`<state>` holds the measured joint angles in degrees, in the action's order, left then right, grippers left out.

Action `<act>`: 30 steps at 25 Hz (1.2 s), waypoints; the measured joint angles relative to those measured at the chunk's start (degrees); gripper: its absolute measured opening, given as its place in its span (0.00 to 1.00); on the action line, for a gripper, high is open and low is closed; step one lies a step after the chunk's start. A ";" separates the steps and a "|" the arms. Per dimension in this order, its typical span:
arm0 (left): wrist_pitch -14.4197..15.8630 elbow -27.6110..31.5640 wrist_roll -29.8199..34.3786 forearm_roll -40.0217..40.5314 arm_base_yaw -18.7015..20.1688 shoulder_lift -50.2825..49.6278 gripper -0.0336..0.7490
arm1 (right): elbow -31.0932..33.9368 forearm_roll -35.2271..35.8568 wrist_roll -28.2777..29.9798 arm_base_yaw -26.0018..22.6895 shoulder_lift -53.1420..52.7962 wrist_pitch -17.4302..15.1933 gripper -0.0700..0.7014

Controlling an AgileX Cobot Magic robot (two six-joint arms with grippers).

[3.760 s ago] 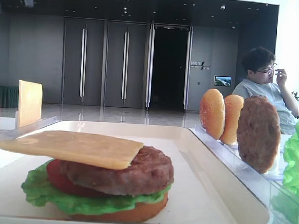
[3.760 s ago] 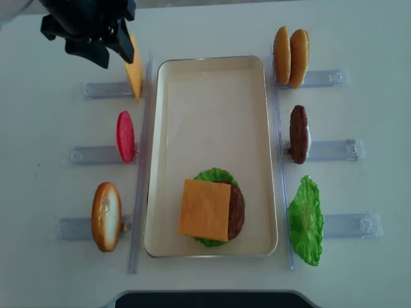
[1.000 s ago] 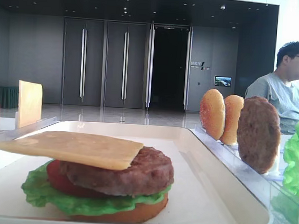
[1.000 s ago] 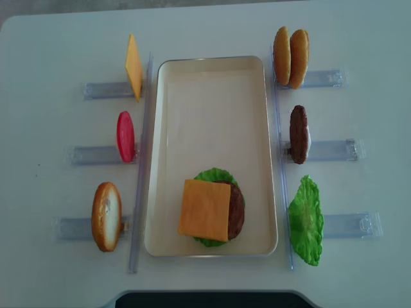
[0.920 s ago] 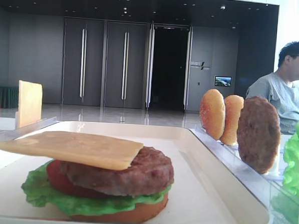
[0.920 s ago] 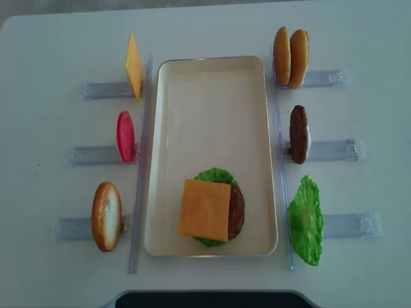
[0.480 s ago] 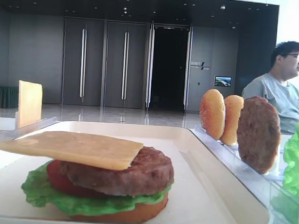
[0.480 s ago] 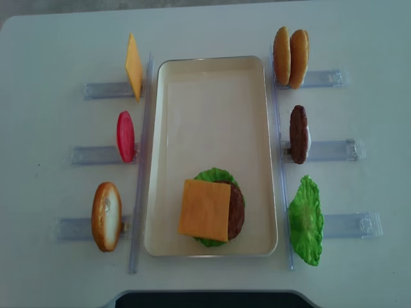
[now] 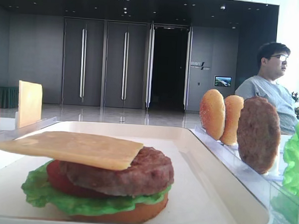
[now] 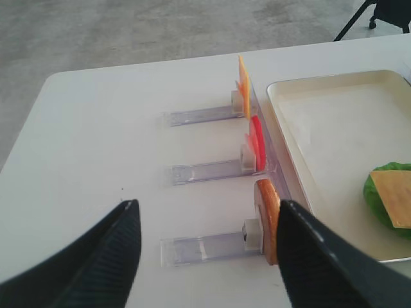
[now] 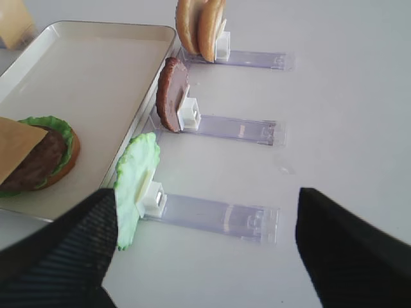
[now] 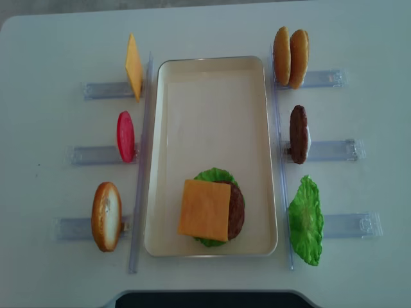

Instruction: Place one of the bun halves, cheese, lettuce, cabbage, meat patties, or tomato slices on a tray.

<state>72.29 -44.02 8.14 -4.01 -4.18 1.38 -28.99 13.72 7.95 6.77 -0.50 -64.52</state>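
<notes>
On the cream tray (image 12: 212, 83) lies a stack: bun half, lettuce (image 12: 215, 174), tomato slice, meat patty (image 12: 236, 210) and a cheese slice (image 12: 204, 210) on top. Left of the tray stand a cheese slice (image 12: 133, 67), a tomato slice (image 12: 125, 136) and a bun half (image 12: 106, 216). Right of it stand two bun halves (image 12: 290, 56), a patty (image 12: 298, 134) and lettuce (image 12: 306, 221). My left gripper (image 10: 205, 256) hangs open above the table, left of the bun half (image 10: 268, 221). My right gripper (image 11: 205, 250) is open, well back from the lettuce (image 11: 136, 186). Both are empty. No cabbage shows.
Each loose item stands in a clear plastic holder (image 12: 343, 225), and long clear rails (image 12: 140, 160) run along both sides of the tray. A dark base (image 12: 205, 299) sits at the table's near edge. A seated person (image 9: 269, 83) is in the background.
The left arm that hung over the upright cheese slice earlier has left the overhead view. Nothing on the table has moved. The person in the background has shifted.
</notes>
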 joint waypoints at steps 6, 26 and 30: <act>0.00 6.43 0.00 -0.05 0.00 0.00 0.67 | 0.00 0.00 0.00 0.00 0.00 0.00 0.79; -8.27 16.68 0.00 -0.06 0.00 0.00 0.62 | 0.00 0.00 0.00 0.00 0.00 0.00 0.79; -8.33 16.68 0.00 -0.06 0.00 0.00 0.58 | 0.00 0.00 0.00 0.00 0.00 0.00 0.79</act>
<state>63.96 -27.34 8.14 -4.08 -4.18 1.38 -28.99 13.72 7.95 6.77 -0.50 -64.52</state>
